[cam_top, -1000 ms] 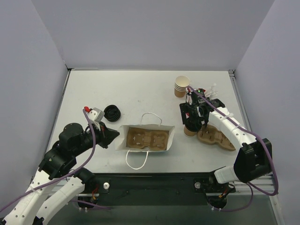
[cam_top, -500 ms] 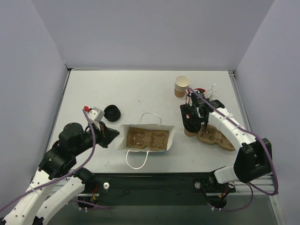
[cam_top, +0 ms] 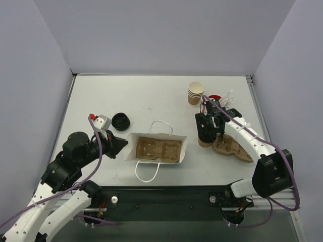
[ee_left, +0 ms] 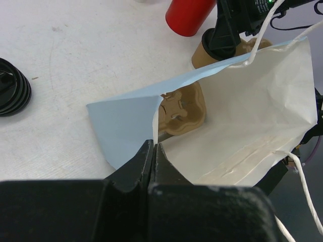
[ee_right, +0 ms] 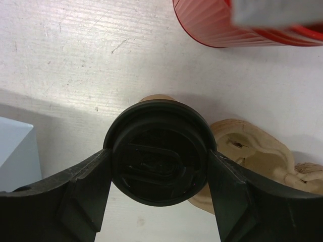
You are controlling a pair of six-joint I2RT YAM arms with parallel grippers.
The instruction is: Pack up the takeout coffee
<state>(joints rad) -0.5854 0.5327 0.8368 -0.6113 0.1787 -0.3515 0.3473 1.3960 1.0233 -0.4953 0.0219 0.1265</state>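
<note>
The takeout coffee (ee_right: 157, 151), a small brown paper cup with a black lid, stands on the table beside a loose pulp carrier (ee_right: 255, 151). My right gripper (ee_right: 159, 169) is shut on it, one finger on each side of the lid. In the top view the gripper (cam_top: 207, 133) covers the lid and only the cup's brown body (cam_top: 203, 142) shows. My left gripper (ee_left: 153, 151) is shut on the rim of the white paper bag (ee_left: 242, 111) and holds it open. The bag (cam_top: 132, 146) stands upright with a brown cup carrier (cam_top: 159, 149) inside.
A red cup (cam_top: 216, 98) and a stack of lidless brown cups (cam_top: 195, 92) stand behind the right gripper. A stack of black lids (cam_top: 121, 121) lies left of the bag. The loose carrier (cam_top: 233, 149) lies right of the coffee. Grey walls enclose the table.
My right gripper has shifted slightly toward the near edge, staying round the coffee's lid. The left arm and the bag have not moved.
</note>
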